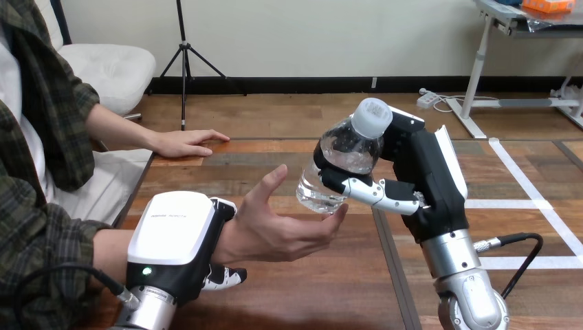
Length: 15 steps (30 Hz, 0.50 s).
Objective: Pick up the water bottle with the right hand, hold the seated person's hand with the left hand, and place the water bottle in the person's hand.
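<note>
Clasps the water bottle (340, 161) in the curled fingers (364, 189) of the right hand (426, 175), tilted above the desk (330, 289), base just touching the fingertips of the person's hand (275, 227). Wraps the left hand (172, 237) round the person's wrist (230, 240), fingers over, thumb under. Looks like the handover step; needs next a lowering of the water bottle into the open palm before any loosening.
</note>
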Each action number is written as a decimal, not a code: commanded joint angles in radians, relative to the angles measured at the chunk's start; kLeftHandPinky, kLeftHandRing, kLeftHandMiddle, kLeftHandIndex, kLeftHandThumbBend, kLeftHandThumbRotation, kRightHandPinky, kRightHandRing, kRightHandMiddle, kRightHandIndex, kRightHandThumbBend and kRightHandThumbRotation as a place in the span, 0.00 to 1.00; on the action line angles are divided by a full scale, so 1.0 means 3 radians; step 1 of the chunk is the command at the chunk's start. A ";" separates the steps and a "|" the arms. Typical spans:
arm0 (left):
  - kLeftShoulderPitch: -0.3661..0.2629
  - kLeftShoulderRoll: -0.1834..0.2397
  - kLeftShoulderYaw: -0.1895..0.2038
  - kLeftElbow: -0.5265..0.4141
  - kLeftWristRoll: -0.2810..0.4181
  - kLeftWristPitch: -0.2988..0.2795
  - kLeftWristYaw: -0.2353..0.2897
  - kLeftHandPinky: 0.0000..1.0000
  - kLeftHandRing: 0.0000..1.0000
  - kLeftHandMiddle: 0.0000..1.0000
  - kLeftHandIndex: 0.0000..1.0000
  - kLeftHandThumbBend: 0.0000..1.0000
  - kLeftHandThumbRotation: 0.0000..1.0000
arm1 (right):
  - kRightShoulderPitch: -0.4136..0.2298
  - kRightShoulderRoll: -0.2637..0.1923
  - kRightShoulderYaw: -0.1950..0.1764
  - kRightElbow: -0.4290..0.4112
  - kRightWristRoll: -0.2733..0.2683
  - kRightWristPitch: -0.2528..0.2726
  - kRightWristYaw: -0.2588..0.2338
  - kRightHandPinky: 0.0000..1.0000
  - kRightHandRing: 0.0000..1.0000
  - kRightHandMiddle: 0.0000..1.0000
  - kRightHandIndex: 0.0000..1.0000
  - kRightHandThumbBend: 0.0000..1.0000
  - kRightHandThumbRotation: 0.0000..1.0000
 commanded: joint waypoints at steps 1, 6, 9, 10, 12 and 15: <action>-0.0074 0.0004 0.0006 -0.0129 0.0024 0.0018 0.0011 0.29 0.31 0.35 0.35 0.87 0.00 | -0.0106 0.0006 0.0009 -0.0279 0.0101 -0.0038 0.0041 0.38 0.43 0.48 0.49 0.71 0.00; -0.0079 0.0010 0.0008 -0.0114 0.0037 0.0013 0.0033 0.29 0.31 0.35 0.35 0.87 0.00 | -0.0068 0.0002 0.0021 -0.0332 0.0121 -0.0019 0.0085 0.37 0.43 0.47 0.49 0.70 0.00; -0.0080 0.0009 0.0011 -0.0106 0.0037 0.0011 0.0043 0.29 0.31 0.35 0.35 0.87 0.00 | -0.0040 0.0001 0.0034 -0.0372 0.0160 0.0002 0.0135 0.37 0.43 0.47 0.48 0.70 0.00; -0.0081 0.0009 0.0012 -0.0103 0.0037 0.0011 0.0046 0.29 0.31 0.35 0.35 0.87 0.00 | -0.0032 -0.0001 0.0041 -0.0376 0.0172 -0.0014 0.0156 0.37 0.43 0.47 0.48 0.69 0.00; -0.0082 0.0010 0.0013 -0.0101 0.0036 0.0010 0.0048 0.29 0.31 0.35 0.35 0.87 0.00 | -0.0023 -0.0003 0.0047 -0.0380 0.0184 -0.0033 0.0181 0.37 0.42 0.47 0.48 0.69 0.00; -0.0081 0.0008 0.0015 -0.0097 0.0031 0.0006 0.0059 0.29 0.31 0.35 0.35 0.87 0.00 | -0.0002 -0.0006 0.0057 -0.0395 0.0180 -0.0060 0.0208 0.36 0.42 0.47 0.48 0.68 0.00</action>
